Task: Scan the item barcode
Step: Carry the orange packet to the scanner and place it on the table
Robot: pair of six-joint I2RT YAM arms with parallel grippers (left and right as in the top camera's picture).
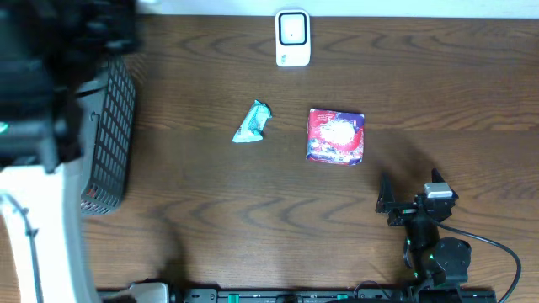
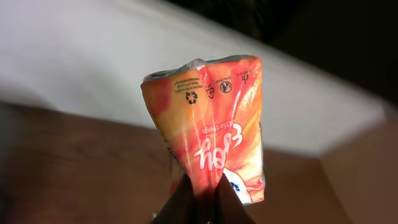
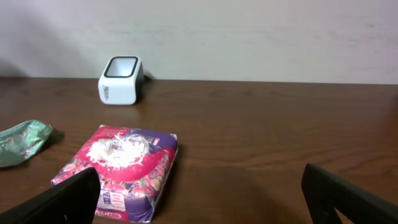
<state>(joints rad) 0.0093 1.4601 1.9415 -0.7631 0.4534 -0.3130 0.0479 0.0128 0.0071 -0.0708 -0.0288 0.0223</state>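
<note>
Overhead downward, right wrist low, sharing scanner [image 1: 292, 38]

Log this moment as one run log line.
left gripper: shut on orange packet | right gripper: open, empty | scanner, red packet, green wrapper: on table

I'm seeing a black mesh basket [image 1: 114, 135] sitting at the left edge of the wooden tabletop [image 1: 210, 215]. A crumpled teal wrapper [image 1: 252, 123] is lying near the middle. A red-and-purple packet [image 1: 336, 135] is lying flat just to its right, not touching it.
</note>
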